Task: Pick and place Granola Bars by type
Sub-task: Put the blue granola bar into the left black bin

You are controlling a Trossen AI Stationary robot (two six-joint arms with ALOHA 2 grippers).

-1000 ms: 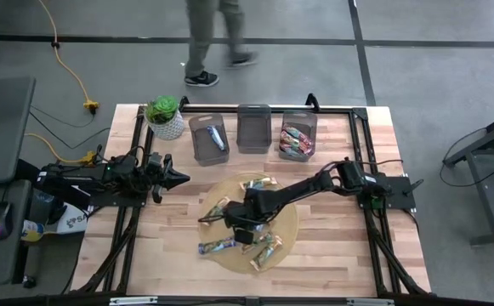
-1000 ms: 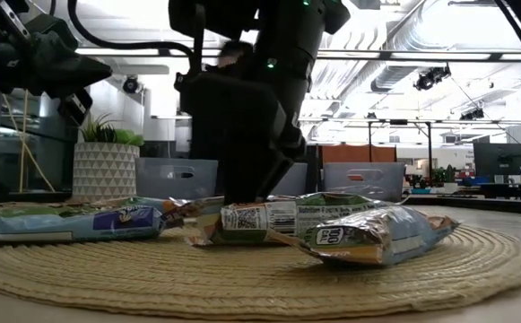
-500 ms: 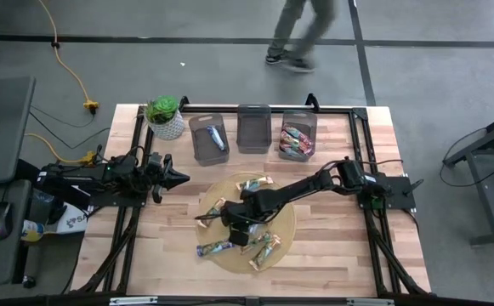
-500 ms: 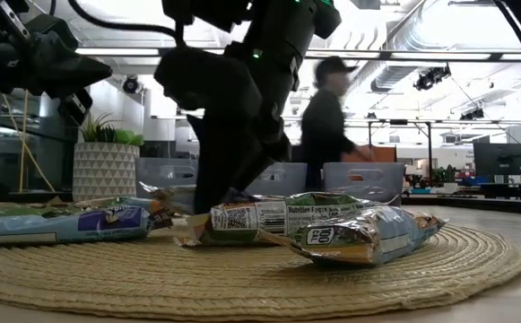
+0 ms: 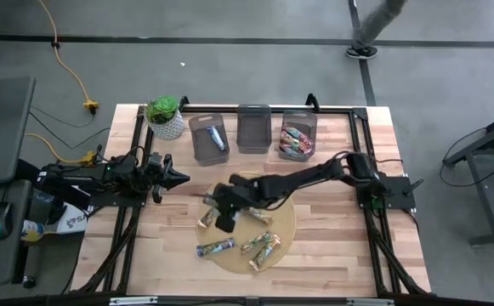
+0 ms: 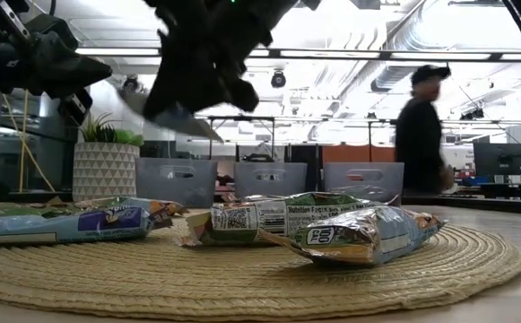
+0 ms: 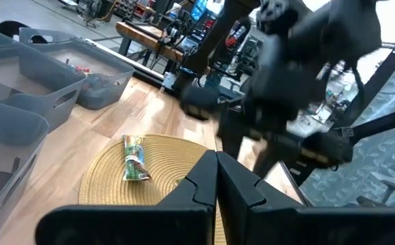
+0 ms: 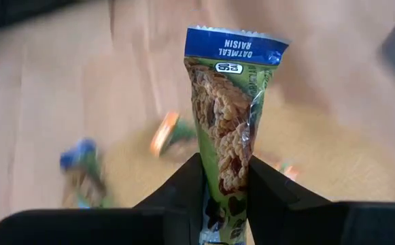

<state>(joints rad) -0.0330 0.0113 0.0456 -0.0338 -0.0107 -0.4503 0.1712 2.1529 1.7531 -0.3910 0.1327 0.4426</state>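
My right gripper is shut on a granola bar in a green wrapper with a blue end and hangs above the left part of the round woven mat. In the low view the bar is well above the mat. Several other granola bars lie flat on the mat. My left gripper is shut and empty, left of the mat; its fingers meet in the left wrist view. My right gripper pinches the bar's two long side edges between its two fingers, near one end. The rest of the bar sticks out past the fingertips, its blue end free. The bar is lifted clear of the mat and tilted in the low view.
Three clear grey bins stand at the far edge: the left one with a blue bar, the middle one, the right one with several bars. A potted plant stands left of them. A person walks beyond the table.
My right gripper has risen from the mat with the green bar and gone toward the table's left and far edge. The bar is now lifted clear of the mat. The bars on the mat have been shifted a little.
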